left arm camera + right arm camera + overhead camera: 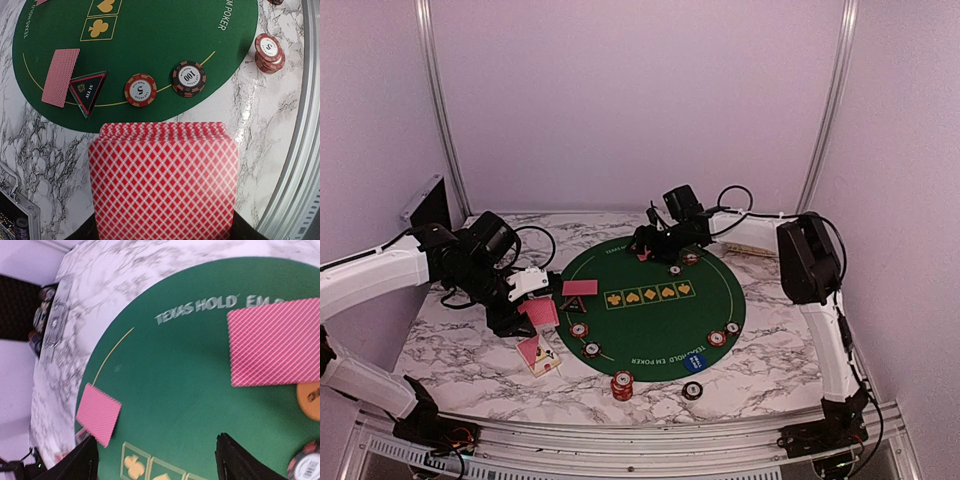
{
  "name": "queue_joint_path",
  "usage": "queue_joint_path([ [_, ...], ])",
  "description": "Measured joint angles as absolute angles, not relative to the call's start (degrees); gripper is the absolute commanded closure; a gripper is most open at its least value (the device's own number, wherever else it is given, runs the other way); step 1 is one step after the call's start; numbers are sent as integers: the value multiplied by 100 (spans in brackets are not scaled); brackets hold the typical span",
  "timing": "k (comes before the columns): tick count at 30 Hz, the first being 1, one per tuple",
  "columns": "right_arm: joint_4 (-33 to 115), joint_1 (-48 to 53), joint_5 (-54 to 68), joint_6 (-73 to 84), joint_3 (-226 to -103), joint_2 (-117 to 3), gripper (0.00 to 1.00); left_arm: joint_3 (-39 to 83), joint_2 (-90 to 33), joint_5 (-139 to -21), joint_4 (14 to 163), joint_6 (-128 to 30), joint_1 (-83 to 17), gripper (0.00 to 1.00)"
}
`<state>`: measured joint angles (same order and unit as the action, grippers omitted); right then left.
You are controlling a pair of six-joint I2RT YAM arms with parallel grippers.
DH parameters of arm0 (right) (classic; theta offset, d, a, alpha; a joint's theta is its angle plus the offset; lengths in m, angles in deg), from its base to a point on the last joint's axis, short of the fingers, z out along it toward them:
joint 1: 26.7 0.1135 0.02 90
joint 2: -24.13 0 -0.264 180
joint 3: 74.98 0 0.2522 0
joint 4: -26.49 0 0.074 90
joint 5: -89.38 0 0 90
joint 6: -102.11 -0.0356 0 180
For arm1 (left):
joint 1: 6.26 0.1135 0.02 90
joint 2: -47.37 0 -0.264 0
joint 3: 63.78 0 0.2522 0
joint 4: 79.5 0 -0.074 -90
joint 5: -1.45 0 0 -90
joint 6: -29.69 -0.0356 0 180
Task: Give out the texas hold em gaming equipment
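Dealing stage of the layout. The left gripper (532,305) is hanging over the marble table (760,360) just off the near-left rim of the green poker mat (650,310) and is carrying a fanned deck of red-backed cards (162,185). Its fingers are hidden beneath the deck, so the closed grip is being inferred from the cards sitting raised above the table. On the mat ahead of it, one dealt card (60,77), the black triangular marker (89,90), a "5" chip (140,90) and a "100" chip (189,78) are lying along the yellow line. A chip stack (268,52) is standing off the mat.

The right gripper (156,440) is hovering, jaws apart and empty, over the far side, near a second card (274,342), the orange disc (310,400) and a chip (305,465).

Risks: the fanned stack is looking loosely squared, so cards may slide out together. A low pass may also sweep the marker or nearby chips out of place.
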<state>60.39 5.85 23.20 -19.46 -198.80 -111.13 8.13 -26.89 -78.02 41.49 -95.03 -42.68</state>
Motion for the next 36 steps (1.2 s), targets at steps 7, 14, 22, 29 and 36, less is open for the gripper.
queue_joint_path([
  [7,4913,1136,3076,-2588,-18068,-9651,14,813,-2689,-7800,4147,-9501,-4268,100],
  [14,3530,1822,3900,-3581,-16702,-9312,12,813,-2689,-7785,4147,-9498,-4268,100],
  [22,2426,2371,4317,-4512,-16317,-9380,12,822,-2689,-7756,4144,-9477,-4268,100],
  [29,1860,2572,4455,-4929,-16477,-9568,12,835,-2689,-7748,4147,-9433,-4268,100],
  [36,1624,2620,4505,-5172,-16717,-9870,12,835,-2689,-7741,4147,-9415,-4268,100],
])
